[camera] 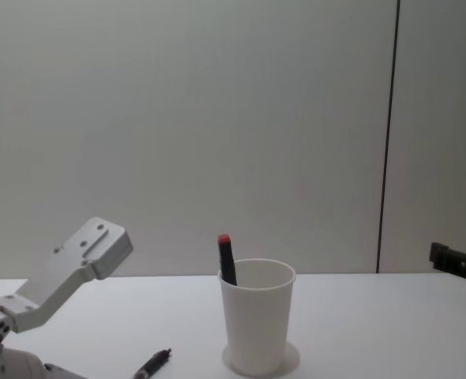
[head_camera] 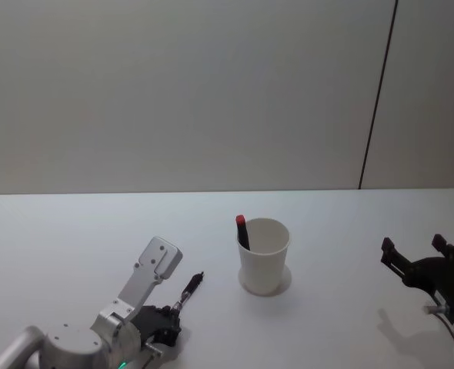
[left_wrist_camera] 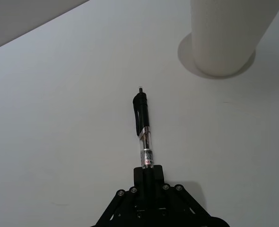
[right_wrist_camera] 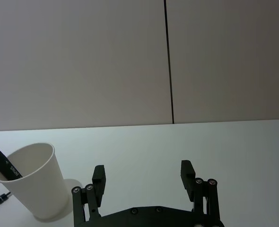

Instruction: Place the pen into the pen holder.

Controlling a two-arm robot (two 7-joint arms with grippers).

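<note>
The pen (left_wrist_camera: pixel 143 127) — where is it found, and how is it held?

It is clamped at one end by the left gripper (left_wrist_camera: pixel 148 176), low at the bench (left_wrist_camera: pixel 59 142). Its free end is pointed toward the pen holder (left_wrist_camera: pixel 223 42), which is stood near but apart from it. Whether the pen is rested on the bench cannot be told.

What could be upset from here?

The pen holder itself, most likely. It is a light paper cup and is steadied by nothing. The right gripper (right_wrist_camera: pixel 144 171) is held spread and bare, well apart on the far side. If the rim or wall is struck by the pen on the way up, the cup may be pushed or toppled.

Is anything else to be feared?

Two things. A red-capped pen (head_camera: pixel 242 229) is already leaned against the rim on the left gripper's side — a clash there could be caused by a shallow approach. And since the pen is pinched only at its end, it may be swung or slipped in the jaws when it is tilted upright, so that the mouth is missed.
</note>
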